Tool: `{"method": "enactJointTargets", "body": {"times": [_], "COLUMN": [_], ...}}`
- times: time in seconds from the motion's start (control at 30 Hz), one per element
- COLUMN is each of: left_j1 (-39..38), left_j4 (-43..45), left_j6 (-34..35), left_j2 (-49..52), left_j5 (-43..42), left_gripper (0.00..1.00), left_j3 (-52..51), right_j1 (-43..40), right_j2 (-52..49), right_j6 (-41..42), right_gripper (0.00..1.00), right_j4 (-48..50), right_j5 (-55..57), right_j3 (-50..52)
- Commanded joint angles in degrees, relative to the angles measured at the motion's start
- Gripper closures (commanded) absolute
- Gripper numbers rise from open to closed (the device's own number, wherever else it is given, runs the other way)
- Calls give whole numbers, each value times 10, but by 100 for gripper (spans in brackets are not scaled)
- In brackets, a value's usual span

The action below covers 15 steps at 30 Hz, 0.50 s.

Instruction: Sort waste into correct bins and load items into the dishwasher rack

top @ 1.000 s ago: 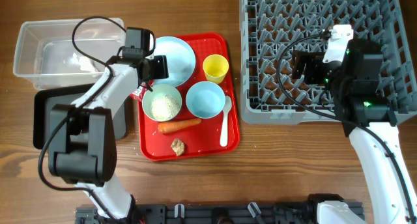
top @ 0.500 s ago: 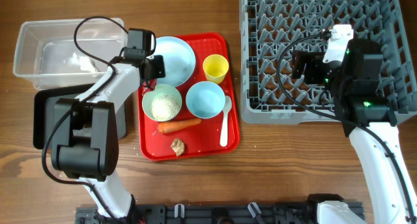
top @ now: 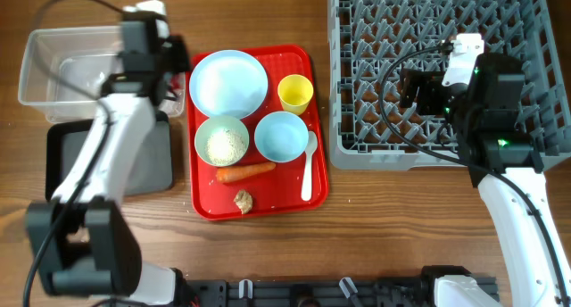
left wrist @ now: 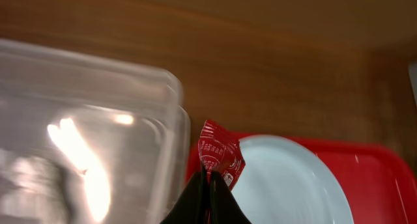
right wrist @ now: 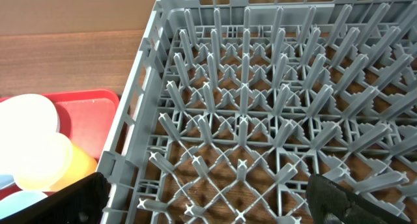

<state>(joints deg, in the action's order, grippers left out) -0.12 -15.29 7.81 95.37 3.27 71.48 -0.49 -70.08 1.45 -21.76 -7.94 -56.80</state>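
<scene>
A brown wooden tabletop (top: 268,253) carries a red plastic serving tray (top: 207,202), a clear rectangular plastic tub (top: 36,75), a shallow black rectangular tray (top: 156,169) and a large grey pegged plastic rack (top: 375,151). The left jaws pinch a small red-and-white wrapper (left wrist: 219,152) tight, between the tub's corner and the pale blue plate (left wrist: 287,185); a second ago they were open, low beside the pale green bowl (top: 221,139). The right jaws stay spread wide, empty, over the rack.

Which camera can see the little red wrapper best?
The left wrist view. There the red-and-white wrapper sits mid-picture, pinched in the shut left hand, with its print showing. From overhead I cannot make it out near that hand. The right wrist view misses it altogether.
</scene>
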Motion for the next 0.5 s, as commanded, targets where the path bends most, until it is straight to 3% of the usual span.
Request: {"method": "enactJointTargets", "body": {"times": [0.0,0.17,0.23,0.3,0.4,0.47], "left_j1": [74,148,163,169,168,159], "left_j4": [4,16,14,14,14,16], "left_j6": [0,4,4,4,3,3], "left_j2": [-17,18,34,48,57,52], "left_j5": [14,13,13,12,-23,-65], "left_gripper": [96,96,83,57,32,33], "left_j3": [8,8,8,8,8,8], "right_j1": [-3,-3,-3,-3,-3,-3], "right_j2": [2,2,2,2,2,2], "right_j6": [5,5,5,7,7,7], "right_gripper": [0,0,0,0,0,0], "right_j4": [8,11,10,10,10,10], "right_j5": [-12,-12,-12,-12,-12,-12], "right_j3": [-10,-10,-10,-10,-10,-10]}}
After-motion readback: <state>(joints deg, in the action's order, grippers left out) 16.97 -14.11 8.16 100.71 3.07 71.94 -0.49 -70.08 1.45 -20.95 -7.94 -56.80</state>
